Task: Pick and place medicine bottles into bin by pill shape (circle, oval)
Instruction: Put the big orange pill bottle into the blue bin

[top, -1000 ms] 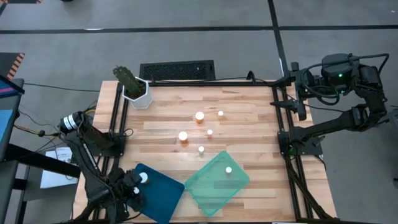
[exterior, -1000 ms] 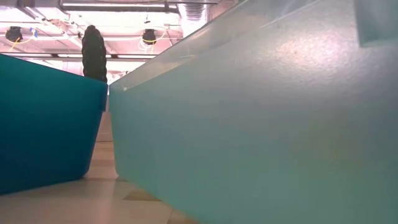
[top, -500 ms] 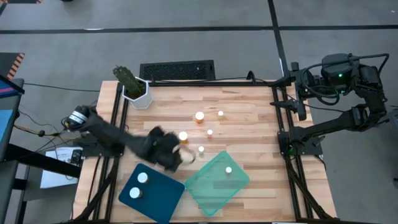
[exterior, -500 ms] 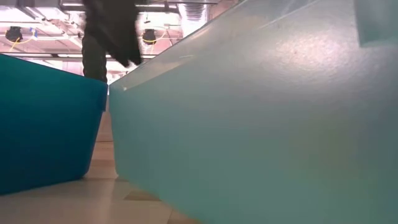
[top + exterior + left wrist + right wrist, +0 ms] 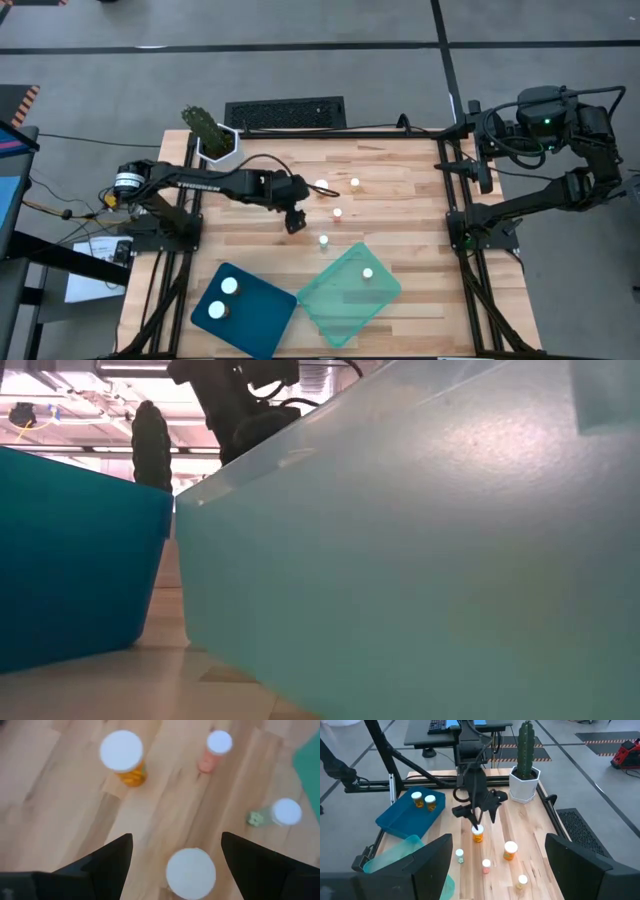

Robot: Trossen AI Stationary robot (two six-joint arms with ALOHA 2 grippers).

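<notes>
Two amber bottles (image 5: pixel 223 298) sit in the dark blue bin (image 5: pixel 262 330) at the front of the worktop (image 5: pixel 400 190), and a single white-capped one (image 5: pixel 368 273) rests in the pale green bin (image 5: pixel 335 318) just beside it — shapes kept apart, which looks to be why the bins stand as a pair. Four more bottles remain loose on the bare wood: a wide one (image 5: pixel 321 187), a narrow one (image 5: pixel 355 183) near it, a small pinkish one (image 5: pixel 338 213) and a small greenish one (image 5: pixel 323 241) closest to the green bin.

Now the left tool (image 5: pixel 294 216) is reaching out over the middle of the worktop, fingers spread wide, hanging directly above yet another wide amber bottle (image 5: pixel 190 873). In the left wrist view that white cap sits squarely between the two dark fingers (image 5: pixel 107 861), with clear space on either side — lined up, I'd say, for a straight drop onto it. From the right wrist view the same bottle (image 5: pixel 478 834) stands upright under the tool, well apart from its neighbours, so nothing should get knocked on the way down. No grip on it yet.

Over at the far right edge, the right tool (image 5: pixel 484 172) waits off the wood, spread open and empty. A potted cactus (image 5: pixel 213 135) stands in the back corner, out of the action.
</notes>
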